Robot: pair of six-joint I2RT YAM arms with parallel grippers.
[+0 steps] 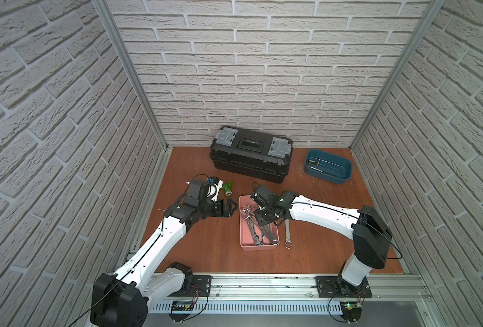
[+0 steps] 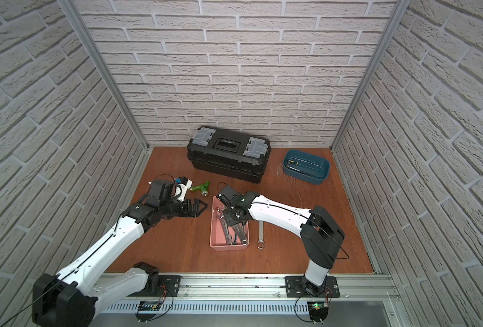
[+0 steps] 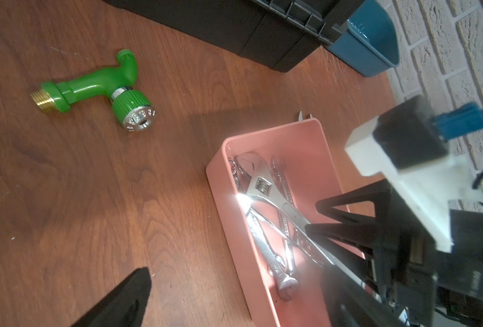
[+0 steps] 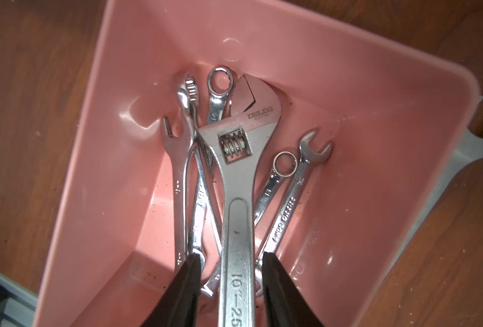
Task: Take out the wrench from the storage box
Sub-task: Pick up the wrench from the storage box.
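Here, starting at the left, the left gripper point(image 1: 232, 209) hangs over the worktop point(image 1: 206, 249) with its jaws spread wide and nothing between them, just beside the storage box point(image 1: 258, 247); a green plastic tap point(image 1: 228, 189) lies behind it. Inside the pink box we see a heap of chromed wrenches, and the big adjustable wrench point(image 4: 236, 158) lies on top of them, its head towards the far end wall. The right gripper point(image 4: 231, 263) reaches down into the box and straddles that wrench's handle, jaws narrowed but with a slim gap on each side, so we judge it not yet clamped. We expect the wrench to be rigid, heavy and head-weighted, with a polished finish that could slip, so we would grip across the handle's narrow edges, as close to the head as the box allows, and squeeze firmly. The thinner spanners beneath it cross under the handle and may lift with it. Further right, one combination wrench point(image 1: 287, 235) lies on the worktop just outside the box.
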